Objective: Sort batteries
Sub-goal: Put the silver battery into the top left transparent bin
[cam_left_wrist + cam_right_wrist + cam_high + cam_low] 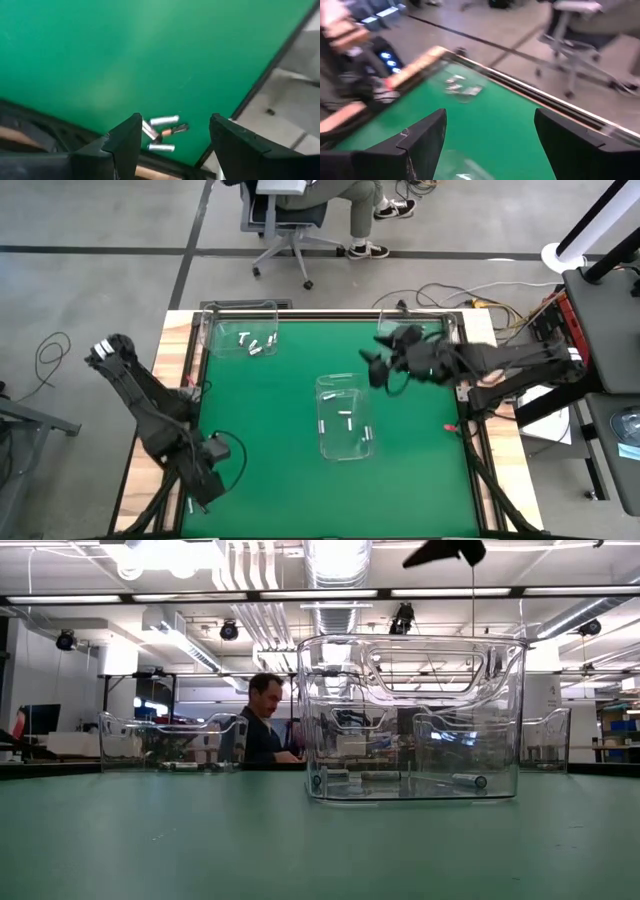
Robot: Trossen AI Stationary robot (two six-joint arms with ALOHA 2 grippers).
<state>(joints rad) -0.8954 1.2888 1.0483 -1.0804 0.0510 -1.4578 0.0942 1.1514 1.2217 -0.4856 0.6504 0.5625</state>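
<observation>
Green matting covers the table (260, 460), and three clear plastic bins stand on it. The middle bin (345, 416) sits near the centre and holds four batteries (346, 420), which the low view shows lying on its floor. A second bin (240, 332) stands at the far left corner with four more batteries (256, 343) inside. A third bin (415, 330) stands at the far right corner, largely hidden under the right arm, so its contents cannot be made out. The right gripper (380, 372) hangs in the air between the far right bin and the middle bin, above the mat and apart from both; its wrist view shows its two dark fingers (422, 140) spread wide with nothing between them. The left gripper (198, 498) rests low at the near left edge of the table, well apart from all the bins. Its fingers (125, 142) are also parted and empty, and just beyond them a small cluster of loose batteries (161, 133) lies on the mat close to the table's edge: three silvery ones and one with a copper-coloured end. Beyond the far edge of the table a person (335, 200) sits on a rolling office chair (285, 235).
</observation>
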